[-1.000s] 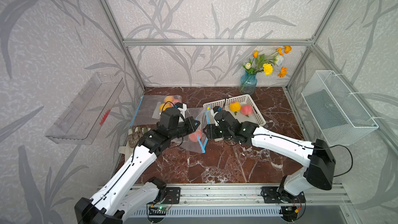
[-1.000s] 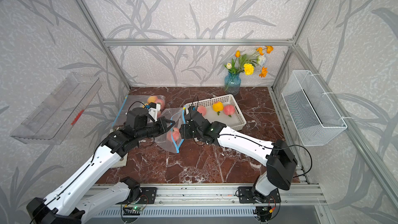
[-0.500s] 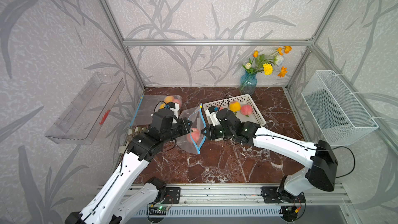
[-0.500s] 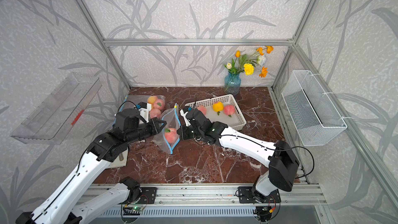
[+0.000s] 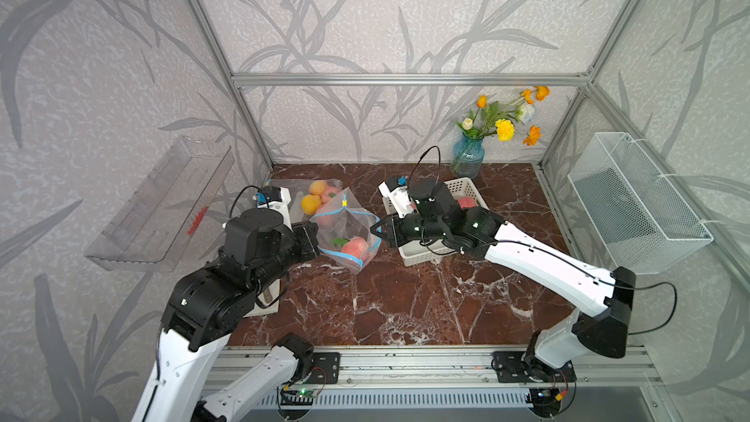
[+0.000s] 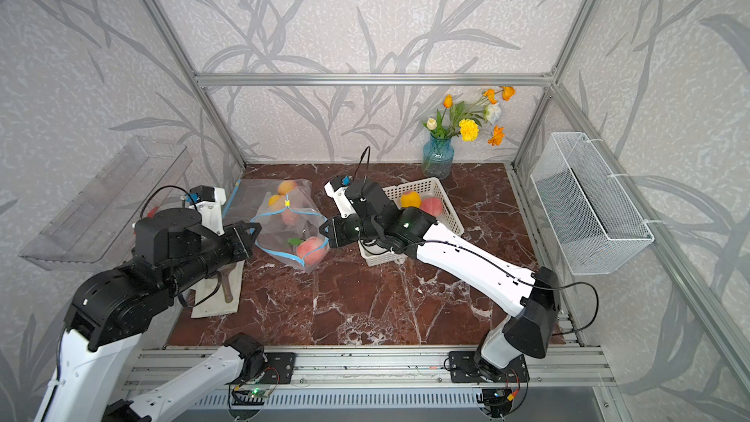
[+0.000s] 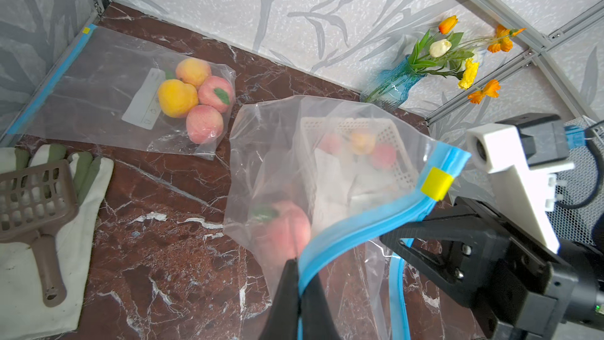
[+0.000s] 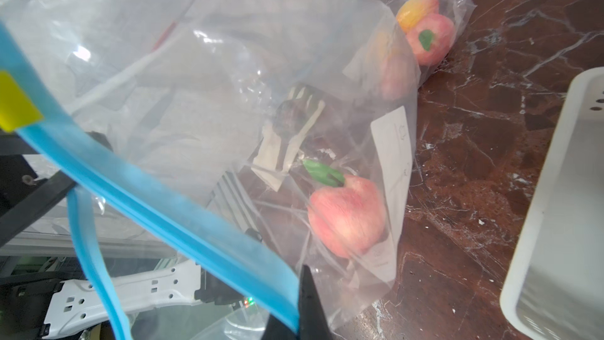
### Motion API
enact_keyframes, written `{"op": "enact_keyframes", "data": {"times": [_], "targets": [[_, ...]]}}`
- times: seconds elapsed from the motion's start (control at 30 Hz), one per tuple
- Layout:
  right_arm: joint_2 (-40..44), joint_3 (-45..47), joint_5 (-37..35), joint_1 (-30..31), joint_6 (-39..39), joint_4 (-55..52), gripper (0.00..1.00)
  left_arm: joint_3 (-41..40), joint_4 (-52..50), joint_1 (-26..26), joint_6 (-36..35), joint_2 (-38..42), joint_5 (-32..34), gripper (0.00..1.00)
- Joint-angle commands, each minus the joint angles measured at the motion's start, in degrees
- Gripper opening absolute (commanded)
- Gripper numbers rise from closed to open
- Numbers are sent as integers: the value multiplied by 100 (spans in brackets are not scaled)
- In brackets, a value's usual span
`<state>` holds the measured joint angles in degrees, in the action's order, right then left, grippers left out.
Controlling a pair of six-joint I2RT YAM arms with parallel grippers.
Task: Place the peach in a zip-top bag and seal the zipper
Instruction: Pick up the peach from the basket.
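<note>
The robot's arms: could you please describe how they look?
The left arm and right arm have white shells, black joints and thin black cables. The left hand and right hand are black, each with a white camera mount.

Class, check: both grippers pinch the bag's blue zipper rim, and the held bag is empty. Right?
No: the zip-top bag holds a pink peach, clear in the right wrist view. The left gripper and right gripper do pinch its blue zipper rim.
</note>
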<state>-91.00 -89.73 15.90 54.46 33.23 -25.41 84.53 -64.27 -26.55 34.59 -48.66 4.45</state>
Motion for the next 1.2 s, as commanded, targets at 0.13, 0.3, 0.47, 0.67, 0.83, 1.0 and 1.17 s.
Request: {"op": "enact_keyframes", "data": {"times": [0.13, 0.3, 0.47, 0.67, 0.83, 1.0, 1.17], "targets": [[-645, 89, 262, -232, -184, -333, 9, -406, 186, 31, -61, -184, -531, 0], [-817, -162, 814, -289, -717, -525, 40, -1096, 878, 27, 18, -455, -820, 0], [-131, 81, 82, -284, -885, -382, 76, -1454, 1243, 29, -39, -846, -732, 0], [328, 840, -1098, -792, -625, -184, 89, -1983, 2063, 35, 199, -1004, -1098, 0], [14, 1208, -1609, -1568, -280, 57, 99, -2321, 2590, 31, 432, -1058, -1440, 0], [-1036, 664, -1888, -2009, -255, -96, 99, -2492, 2811, 28, 536, -1049, -1573, 0], [-2124, -114, -2101, -2077, -347, -233, 99, -2615, 2872, 27, 575, -1032, -1601, 0]]}}
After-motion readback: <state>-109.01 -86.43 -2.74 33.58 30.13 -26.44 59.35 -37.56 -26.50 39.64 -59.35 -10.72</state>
